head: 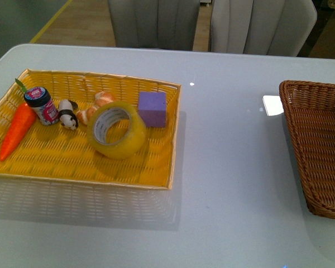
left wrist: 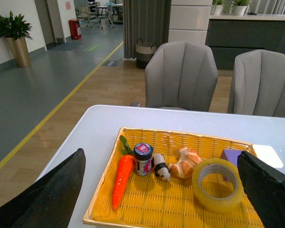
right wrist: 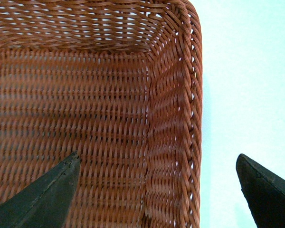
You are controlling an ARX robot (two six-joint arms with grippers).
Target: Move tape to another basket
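Here the left claw hangs above the near left edge of the pale grey worktop, its two black fingers spread wide apart. The large roll of translucent yellow packing tape lies ahead of and below this claw, closer to one finger than to the other and touching neither.

In the front view the tape rests in the flat bright yellow woven tray, which covers the left side of the worktop. The roll sits tilted in the tray's half nearer the middle of the worktop, its white core turned upward and toward the robot. Just behind it stands a purple cube; whether the two touch I cannot tell. A small toy croissant lies just beyond the roll on the other side. Towards the worktop's left edge come a little black-and-white panda figure, a small jar with a dark lid and an orange toy carrot.

The rectangular dark brown wicker basket stands at the right edge, well apart from the tray. The right claw hovers over a rounded corner of the basket, fingers likewise wide apart, one above the weave, the other above bare worktop outside the rim, far from the tape.

Past the far edge stand two grey upholstered chairs.
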